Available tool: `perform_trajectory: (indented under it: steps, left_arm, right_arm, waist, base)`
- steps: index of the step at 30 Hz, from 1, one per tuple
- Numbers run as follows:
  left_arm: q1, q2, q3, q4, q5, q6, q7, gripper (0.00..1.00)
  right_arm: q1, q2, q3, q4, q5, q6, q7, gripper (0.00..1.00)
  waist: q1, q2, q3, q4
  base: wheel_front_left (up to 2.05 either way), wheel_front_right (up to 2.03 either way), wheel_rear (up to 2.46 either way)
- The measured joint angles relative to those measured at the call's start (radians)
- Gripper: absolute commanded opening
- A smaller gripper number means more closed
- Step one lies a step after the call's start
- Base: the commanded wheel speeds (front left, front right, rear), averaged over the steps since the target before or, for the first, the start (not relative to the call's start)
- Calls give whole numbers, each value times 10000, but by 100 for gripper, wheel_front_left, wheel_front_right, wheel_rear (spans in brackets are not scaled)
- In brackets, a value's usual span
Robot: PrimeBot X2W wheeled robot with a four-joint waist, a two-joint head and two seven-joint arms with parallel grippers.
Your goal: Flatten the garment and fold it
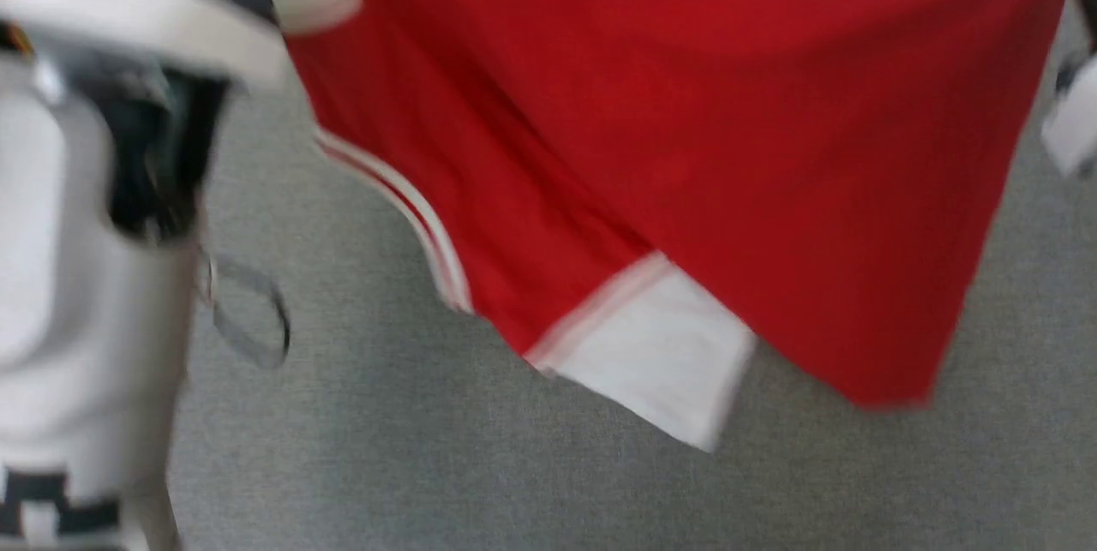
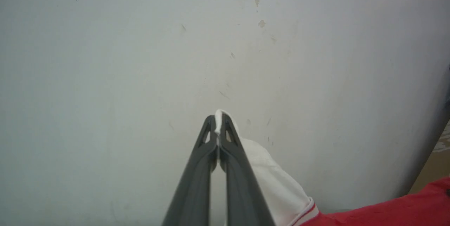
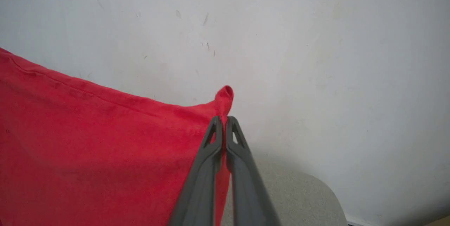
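Observation:
The garment [image 1: 686, 131] hangs in the air above the grey table, a red shirt with white sleeves and red-and-white stripe trim; its lower white sleeve [image 1: 660, 354] dangles near the tabletop. In the left wrist view my left gripper [image 2: 218, 122] is shut on the tip of a white sleeve [image 2: 270, 173], with red cloth [image 2: 386, 208] trailing off at the lower right. In the right wrist view my right gripper [image 3: 223, 122] is shut on a corner of the garment's red hem [image 3: 105, 141], a small fold poking out above the fingertips. The head view is blurred.
The grey table surface [image 1: 514, 482] lies below the hanging cloth, and its rounded corner [image 3: 309, 198] shows in the right wrist view. My pale left arm [image 1: 77, 260] stands at the left with a looping cable [image 1: 248, 320]. A scuffed white wall [image 2: 140, 60] is behind.

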Motion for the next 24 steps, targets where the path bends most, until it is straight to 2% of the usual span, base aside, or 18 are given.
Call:
perform_trajectory:
  steps: [4,8,14,18,21,24]
  left_arm:
    - [-2319,119,146,980,357,-23,-117,0]
    - [-4535,552,228,1856,1005,31,-339,0]
    - [-7627,713,502,2842,1624,357,-1260,0]
    - [-9205,679,809,3262,1724,489,-2330,0]
    - [-9536,591,867,3501,1739,456,-2706,0]
    - [-9457,600,777,3843,1743,240,-2790,0]
  right_arm:
    - [-2311,-163,834,1085,15,0,40,0]
    - [-4687,236,1275,2451,-29,0,-426,0]
    - [-7417,711,1356,4125,-767,0,-1653,0]
    - [-8792,1026,988,4913,-1672,0,-2851,0]
    - [-9121,1183,897,5260,-1889,0,-3386,0]
    - [-9111,1244,1003,5620,-1941,0,-3816,0]
  waist:
    - [1,0,631,-137]
    - [2,0,1361,-320]
    - [3,0,2521,-591]
    - [2,0,3356,-786]
    - [1,0,3736,-874]
    - [1,-1,4011,-917]
  base:
    - [0,0,0]
    - [0,0,0]
    - [0,0,0]
    - [0,0,0]
    - [0,0,0]
    - [0,0,0]
